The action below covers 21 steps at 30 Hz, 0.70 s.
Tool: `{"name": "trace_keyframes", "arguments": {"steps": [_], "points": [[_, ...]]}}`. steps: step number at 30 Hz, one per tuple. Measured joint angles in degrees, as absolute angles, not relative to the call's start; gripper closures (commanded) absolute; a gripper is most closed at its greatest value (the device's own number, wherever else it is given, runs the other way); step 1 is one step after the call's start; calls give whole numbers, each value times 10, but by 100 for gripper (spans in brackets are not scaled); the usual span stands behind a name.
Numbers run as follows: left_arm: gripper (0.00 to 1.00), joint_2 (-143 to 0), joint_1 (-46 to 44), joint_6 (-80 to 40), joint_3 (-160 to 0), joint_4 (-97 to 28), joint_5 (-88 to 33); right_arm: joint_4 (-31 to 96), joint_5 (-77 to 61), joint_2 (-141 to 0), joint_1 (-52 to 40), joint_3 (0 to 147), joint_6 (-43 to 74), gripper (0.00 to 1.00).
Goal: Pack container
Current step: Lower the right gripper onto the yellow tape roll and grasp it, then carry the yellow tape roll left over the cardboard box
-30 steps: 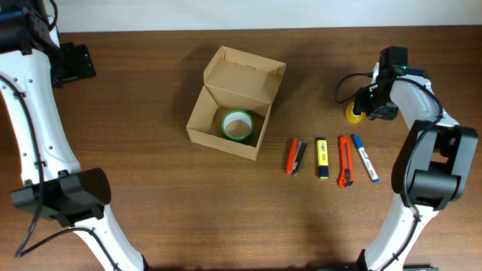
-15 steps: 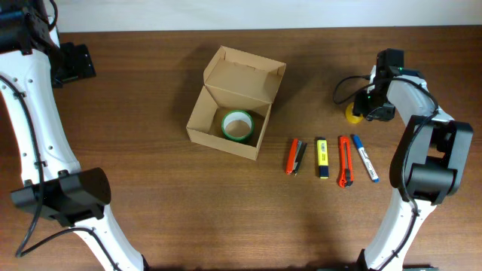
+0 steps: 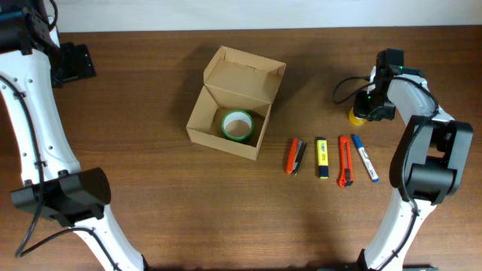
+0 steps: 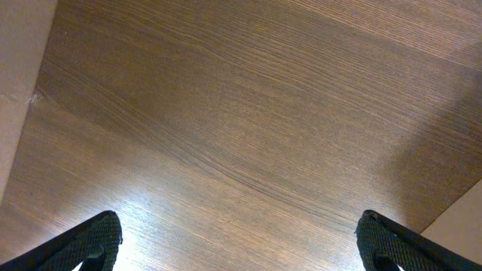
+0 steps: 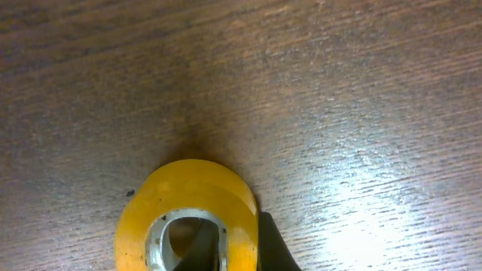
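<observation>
The tan cardboard container (image 3: 239,84) sits mid-table, flap lid standing open, green tape roll (image 3: 238,126) inside.

The overhead view looks straight down on the whole dark brown wooden table (image 3: 151,173), with the open tan cardboard box (image 3: 245,75) near centre. The left wrist view faces bare tabletop from high up, far left of the box. The right wrist view sits close above the round yellow tape roll (image 5: 188,203) right of the box, which the overhead view also shows.

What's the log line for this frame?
right hand: shut on yellow tape roll | left hand: open, over table | box: lid up, green tape roll inside | pens: on table, outside box
</observation>
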<state>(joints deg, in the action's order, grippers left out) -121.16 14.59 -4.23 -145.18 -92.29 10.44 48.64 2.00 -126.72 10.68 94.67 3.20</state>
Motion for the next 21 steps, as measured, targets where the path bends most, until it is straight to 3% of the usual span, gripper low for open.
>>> {"name": "trace_keyframes", "arguments": {"steps": [15, 21], "points": [[1, -1212, 146, -42, -1452, -923, 104, 549, 4, -1260, 98, 1024, 32, 96], [1, -1212, 146, -42, -1452, -923, 104, 576, -8, -1189, 64, 1056, 32, 96]]}}
